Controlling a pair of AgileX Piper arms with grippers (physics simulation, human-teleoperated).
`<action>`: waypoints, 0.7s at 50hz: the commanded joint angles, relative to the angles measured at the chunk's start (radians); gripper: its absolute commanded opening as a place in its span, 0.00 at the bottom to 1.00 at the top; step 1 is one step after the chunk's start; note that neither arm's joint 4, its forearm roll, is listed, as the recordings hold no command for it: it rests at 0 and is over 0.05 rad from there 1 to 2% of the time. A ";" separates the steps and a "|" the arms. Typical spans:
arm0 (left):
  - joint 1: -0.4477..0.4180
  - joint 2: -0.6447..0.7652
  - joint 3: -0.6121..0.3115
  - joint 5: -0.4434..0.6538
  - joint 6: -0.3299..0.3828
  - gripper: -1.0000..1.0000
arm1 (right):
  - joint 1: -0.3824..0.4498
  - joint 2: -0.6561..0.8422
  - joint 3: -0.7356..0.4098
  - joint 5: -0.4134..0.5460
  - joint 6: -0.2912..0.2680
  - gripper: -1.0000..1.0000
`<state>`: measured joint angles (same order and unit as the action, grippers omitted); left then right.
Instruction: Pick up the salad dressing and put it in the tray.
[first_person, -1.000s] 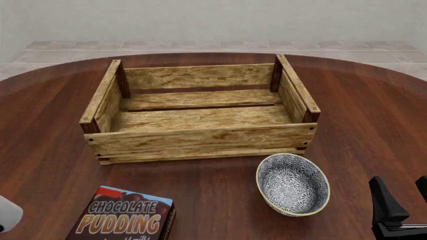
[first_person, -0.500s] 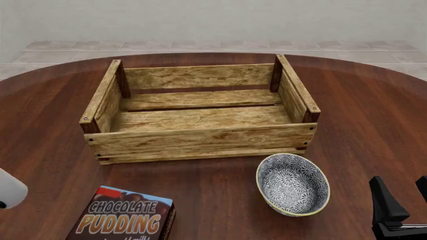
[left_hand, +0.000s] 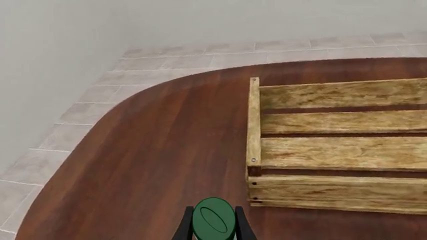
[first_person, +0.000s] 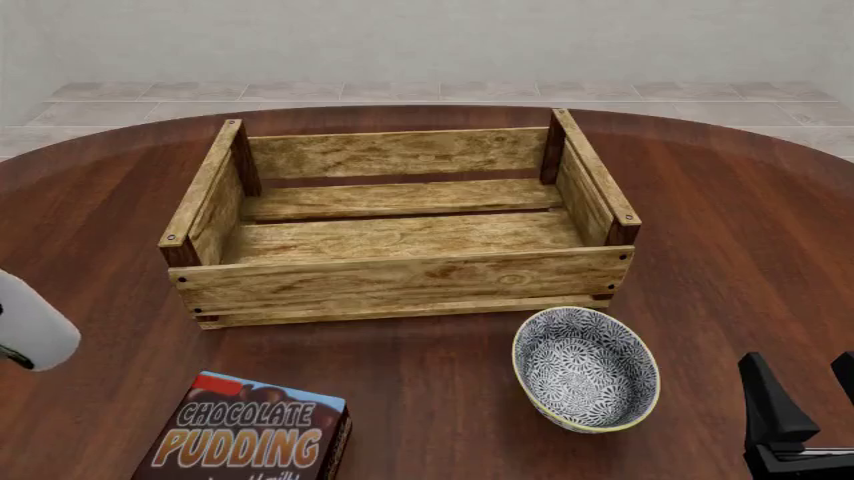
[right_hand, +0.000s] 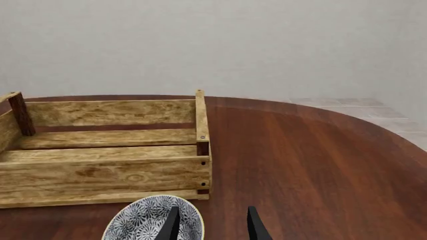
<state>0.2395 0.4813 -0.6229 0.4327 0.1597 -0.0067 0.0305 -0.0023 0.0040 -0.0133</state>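
Salad dressing: pinched cap-forward in left tool, aloft over the desk, off the tray's left end; right tool spread, idle, farther off.

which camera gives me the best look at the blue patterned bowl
The front view: the whole bowl shows, rim and patterned inside, on the table just short of the tray's near right corner. The right wrist view catches only part of it, cut off by the picture's edge behind the right gripper. The left wrist view misses it.
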 joint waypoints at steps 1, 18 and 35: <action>-0.062 0.063 -0.064 -0.023 0.051 0.00 | -0.001 0.002 0.000 -0.001 0.000 1.00; -0.152 0.165 -0.149 -0.048 0.051 0.00 | -0.007 0.012 0.000 -0.011 0.000 1.00; -0.231 0.309 -0.252 -0.087 0.063 0.00 | -0.003 0.018 0.001 -0.017 -0.005 1.00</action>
<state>0.0534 0.7107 -0.8065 0.3700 0.1986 -0.0117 0.0457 -0.0018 -0.0102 -0.0152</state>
